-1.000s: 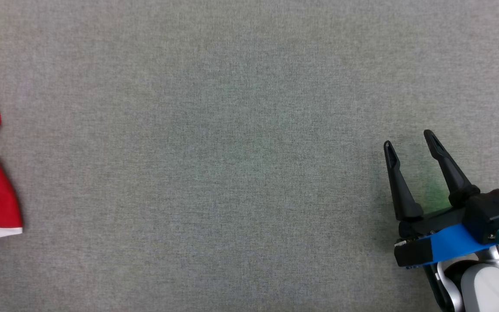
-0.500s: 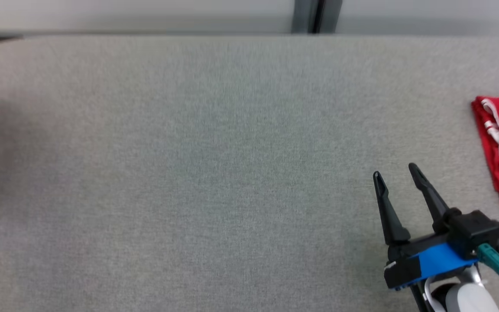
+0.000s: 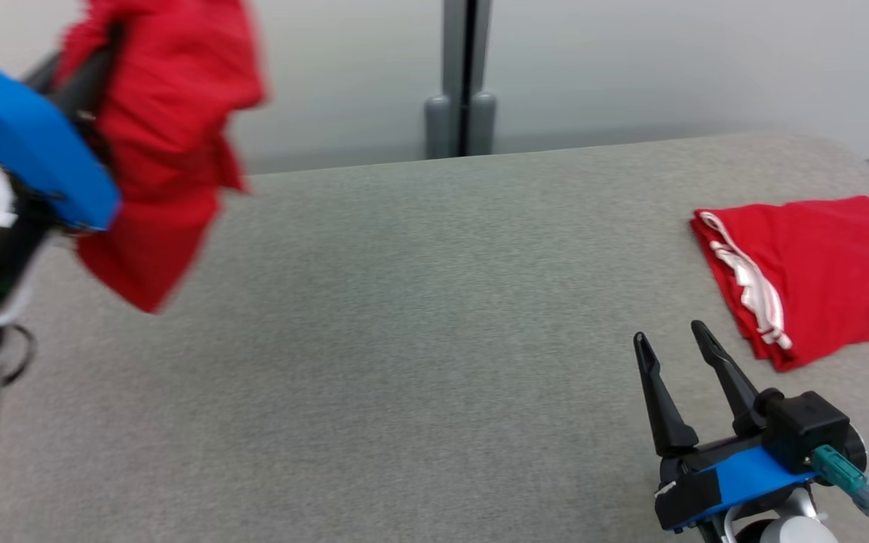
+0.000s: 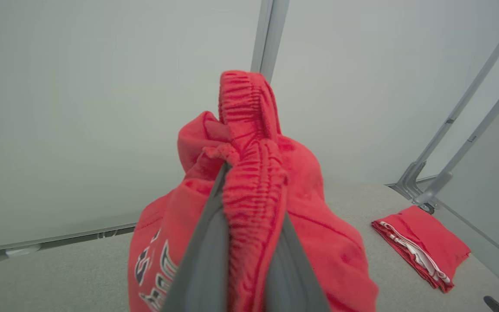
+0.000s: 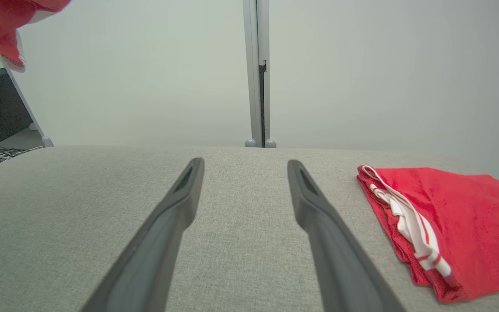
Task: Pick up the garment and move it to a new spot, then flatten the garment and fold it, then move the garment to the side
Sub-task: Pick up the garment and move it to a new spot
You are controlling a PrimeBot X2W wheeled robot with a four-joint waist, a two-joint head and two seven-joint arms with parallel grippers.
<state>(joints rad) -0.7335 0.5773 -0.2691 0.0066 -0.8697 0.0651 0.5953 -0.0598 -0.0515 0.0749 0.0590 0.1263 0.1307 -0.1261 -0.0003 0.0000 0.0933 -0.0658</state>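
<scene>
Dangling blurred from clamped left hand (image 3: 95,72), red garment (image 3: 170,151), fingertips buried; right hand (image 3: 670,333) splayed, empty

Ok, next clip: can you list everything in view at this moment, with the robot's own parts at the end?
table: one, grey fabric top, across the foreground
held garment: one, red with printed lettering, bunched, in the air at upper left
folded garment: one, red with white trim, lying on the table at the right
post: one, grey, behind the table's far edge
wall: one, pale grey, background
left gripper: one, dark fingers, blue mount, raised, shut on the held garment
right gripper: one, dark fingers, blue mount, lower right over the table, open, holding nothing
</scene>
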